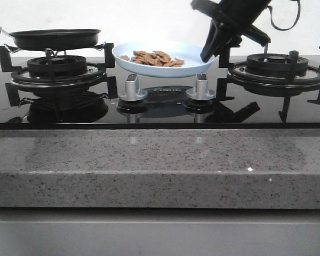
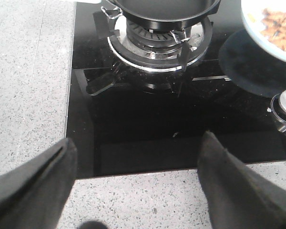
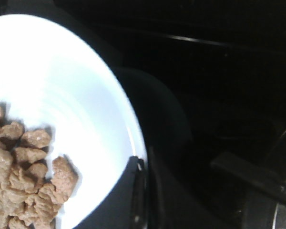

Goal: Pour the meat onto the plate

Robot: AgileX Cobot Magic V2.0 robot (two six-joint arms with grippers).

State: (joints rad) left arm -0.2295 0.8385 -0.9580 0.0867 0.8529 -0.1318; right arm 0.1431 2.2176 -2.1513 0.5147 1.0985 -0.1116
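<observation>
Meat [image 1: 156,58] lies beside right end effector [image 1: 209,53] gripping plate [image 1: 194,52].

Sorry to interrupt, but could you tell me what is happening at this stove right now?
The right hand grips the rim of a round pale-blue glossy plate, holding it above the black glass hob between the two burners. A pile of small reddish-brown meat pieces already lies on that plate. The black frying pan sits on the left burner; its inside cannot be seen. The left hand is open and empty, hanging over the hob's front edge.
</observation>
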